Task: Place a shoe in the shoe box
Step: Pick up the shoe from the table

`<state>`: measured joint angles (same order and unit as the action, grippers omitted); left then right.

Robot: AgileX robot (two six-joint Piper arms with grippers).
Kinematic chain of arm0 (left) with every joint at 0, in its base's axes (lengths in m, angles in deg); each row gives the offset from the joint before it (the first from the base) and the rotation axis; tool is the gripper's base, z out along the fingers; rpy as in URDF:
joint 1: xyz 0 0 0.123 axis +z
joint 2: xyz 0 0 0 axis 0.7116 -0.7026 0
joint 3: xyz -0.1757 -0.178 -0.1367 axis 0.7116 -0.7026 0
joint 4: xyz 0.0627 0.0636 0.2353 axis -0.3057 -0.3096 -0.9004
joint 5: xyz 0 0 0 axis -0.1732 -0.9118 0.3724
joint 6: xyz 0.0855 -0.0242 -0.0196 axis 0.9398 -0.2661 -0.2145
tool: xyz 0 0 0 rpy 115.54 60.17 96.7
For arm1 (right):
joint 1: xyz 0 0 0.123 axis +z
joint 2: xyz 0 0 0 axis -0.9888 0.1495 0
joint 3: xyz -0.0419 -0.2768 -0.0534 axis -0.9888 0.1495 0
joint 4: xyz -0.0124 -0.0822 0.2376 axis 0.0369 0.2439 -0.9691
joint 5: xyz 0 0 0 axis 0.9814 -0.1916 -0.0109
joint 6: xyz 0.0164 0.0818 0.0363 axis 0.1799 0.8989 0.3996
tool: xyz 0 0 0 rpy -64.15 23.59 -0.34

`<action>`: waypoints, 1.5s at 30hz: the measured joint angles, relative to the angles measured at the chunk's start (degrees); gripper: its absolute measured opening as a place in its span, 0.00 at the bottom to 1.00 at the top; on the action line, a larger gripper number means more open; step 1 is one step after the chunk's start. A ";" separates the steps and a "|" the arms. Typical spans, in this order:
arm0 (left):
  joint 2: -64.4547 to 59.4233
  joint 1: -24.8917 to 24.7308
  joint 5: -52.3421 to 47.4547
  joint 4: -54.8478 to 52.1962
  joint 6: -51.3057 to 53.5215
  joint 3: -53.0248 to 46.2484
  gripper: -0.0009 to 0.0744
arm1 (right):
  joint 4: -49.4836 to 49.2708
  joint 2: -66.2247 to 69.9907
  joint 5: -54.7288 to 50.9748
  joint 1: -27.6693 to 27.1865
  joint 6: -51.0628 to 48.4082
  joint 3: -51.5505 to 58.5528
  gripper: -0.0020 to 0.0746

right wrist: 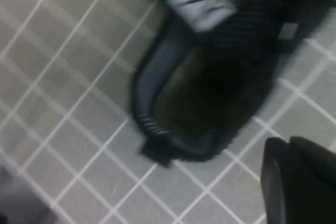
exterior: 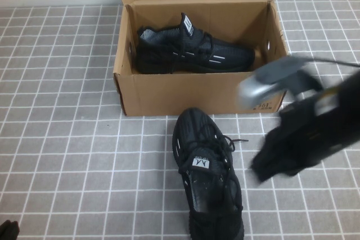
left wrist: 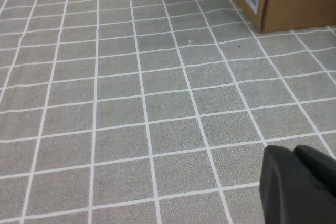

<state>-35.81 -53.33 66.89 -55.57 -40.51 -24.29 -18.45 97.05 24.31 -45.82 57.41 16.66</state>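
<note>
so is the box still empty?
No, one black sneaker already lies inside the shoe box; the other shoe sits on the tiles in front.

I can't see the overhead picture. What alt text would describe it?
A black knit sneaker lies on the grey tiled table before an open brown cardboard shoe box holding its matching black sneaker. The right gripper hovers beside the loose sneaker, fingers shut; the left gripper sits at the near-left corner.
</note>
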 joint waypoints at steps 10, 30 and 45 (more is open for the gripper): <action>0.00 0.00 0.00 0.00 0.00 0.00 0.01 | 8.18 9.92 -5.33 12.85 -7.92 -9.99 0.18; 0.00 0.00 0.00 0.00 0.10 0.00 0.01 | 15.92 19.29 9.13 12.50 -19.69 -10.27 0.69; 0.00 0.00 0.00 0.00 0.10 0.00 0.01 | 16.67 10.12 -0.15 12.09 16.24 -10.40 0.68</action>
<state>-35.81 -53.33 66.89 -55.57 -40.41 -24.29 -1.78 107.17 24.16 -33.73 73.65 6.26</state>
